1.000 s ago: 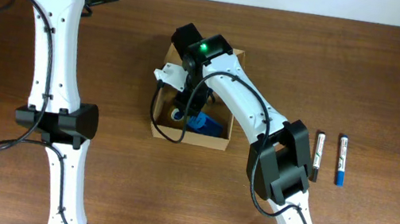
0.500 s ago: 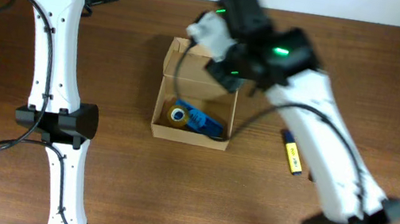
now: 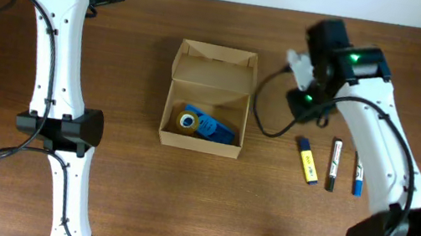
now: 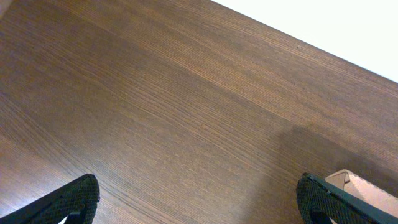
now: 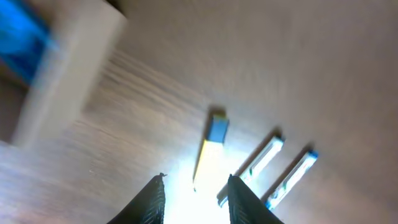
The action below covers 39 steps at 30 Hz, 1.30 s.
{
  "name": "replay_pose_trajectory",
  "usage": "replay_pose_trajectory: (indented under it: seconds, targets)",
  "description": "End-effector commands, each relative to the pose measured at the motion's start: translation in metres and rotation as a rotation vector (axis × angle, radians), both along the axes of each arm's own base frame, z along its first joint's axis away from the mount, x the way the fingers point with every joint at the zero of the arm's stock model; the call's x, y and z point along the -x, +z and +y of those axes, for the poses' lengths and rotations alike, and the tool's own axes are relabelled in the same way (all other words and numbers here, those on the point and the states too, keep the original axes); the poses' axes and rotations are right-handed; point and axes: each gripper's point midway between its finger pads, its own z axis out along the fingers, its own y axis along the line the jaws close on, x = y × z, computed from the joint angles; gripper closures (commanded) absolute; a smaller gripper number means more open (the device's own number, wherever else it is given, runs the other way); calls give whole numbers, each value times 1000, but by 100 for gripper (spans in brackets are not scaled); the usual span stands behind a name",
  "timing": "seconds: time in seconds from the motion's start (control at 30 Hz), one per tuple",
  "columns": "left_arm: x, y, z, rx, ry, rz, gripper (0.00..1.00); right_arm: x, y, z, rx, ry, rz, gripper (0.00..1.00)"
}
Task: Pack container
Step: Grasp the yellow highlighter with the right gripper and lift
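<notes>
The brown cardboard container stands open at the table's middle, lid flap folded back. Inside lie a tape roll and a blue item. Its corner shows in the left wrist view and blurred in the right wrist view. A yellow marker with a blue cap, a black-capped marker and a blue-capped marker lie right of the box. My right gripper is open and empty above the table, near the yellow marker. My left gripper is open and empty at the far left.
The table's far edge runs close behind the left gripper. Bare wood lies in front of the box.
My right arm has lifted out of the box and swung right, over the markers. The tape roll and blue item stay in the box. The left arm has not moved.
</notes>
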Motion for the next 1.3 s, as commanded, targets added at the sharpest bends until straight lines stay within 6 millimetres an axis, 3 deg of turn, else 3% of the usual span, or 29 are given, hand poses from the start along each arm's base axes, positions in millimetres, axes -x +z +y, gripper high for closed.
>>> replay_pose_trajectory:
  seconds: [0.0,0.1,0.23,0.47,0.7,0.9,0.97,1.1,1.27]
  targets:
    - [7,17,2,-5,-8,-26,0,21,-41,-19,-49,-120,115,65]
    - [7,17,2,-5,-8,-26,0,37,-77,-31,-85,-155,179,60]
    - [7,17,2,-5,-8,-26,0,53,-108,-32,-129,-178,220,53]
    - [7,17,2,-5,-8,-26,0,65,-140,-33,-123,-204,241,46]
    - [7,17,2,-5,-8,-26,0,65,-168,-39,-98,-249,217,42]
    - [7,17,2,-5,-8,-26,0,70,-183,-39,-88,-252,256,51]
    - [7,17,2,-5,-8,-26,0,72,-186,-39,-86,-253,268,72]
    - [7,17,2,-5,-8,-26,0,72,-188,-38,-93,-261,273,96]
    - [7,17,2,-5,-8,-26,0,68,-184,-28,-150,-264,271,96]
